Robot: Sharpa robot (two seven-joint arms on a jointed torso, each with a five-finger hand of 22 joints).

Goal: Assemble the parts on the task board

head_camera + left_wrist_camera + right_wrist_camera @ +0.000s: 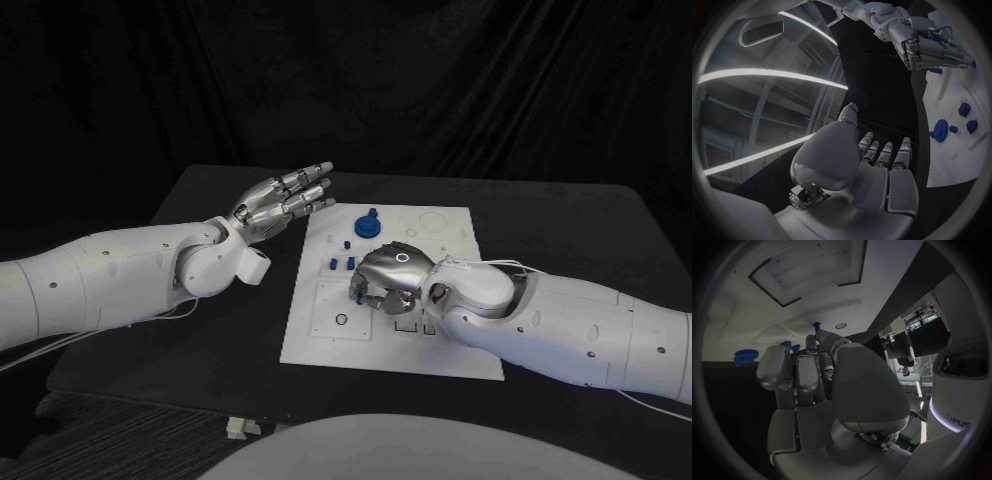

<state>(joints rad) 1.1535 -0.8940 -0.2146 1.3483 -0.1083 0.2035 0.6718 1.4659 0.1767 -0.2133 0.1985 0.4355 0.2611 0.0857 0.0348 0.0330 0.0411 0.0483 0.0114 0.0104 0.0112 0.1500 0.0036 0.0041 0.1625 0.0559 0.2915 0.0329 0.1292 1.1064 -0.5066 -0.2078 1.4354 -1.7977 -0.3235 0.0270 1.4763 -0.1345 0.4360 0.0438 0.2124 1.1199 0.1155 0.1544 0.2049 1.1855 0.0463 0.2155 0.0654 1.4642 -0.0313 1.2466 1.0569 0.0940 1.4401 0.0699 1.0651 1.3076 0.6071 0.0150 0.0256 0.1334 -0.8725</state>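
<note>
Right hand [389,283] curled over task board [332,340] centre, contents indiscernible; left hand [283,197] spread, empty, off far-left corner; seat part squarely, pressing gently.

The head camera looks obliquely down on the flat white task board [325,335] from above. Each wrist camera sits close behind its own hand, and both also catch that board [957,165] [767,337]

A robot lab or test booth: black curtains [433,80] hang behind a black table [577,230], strip lights [767,75] overhead.
</note>
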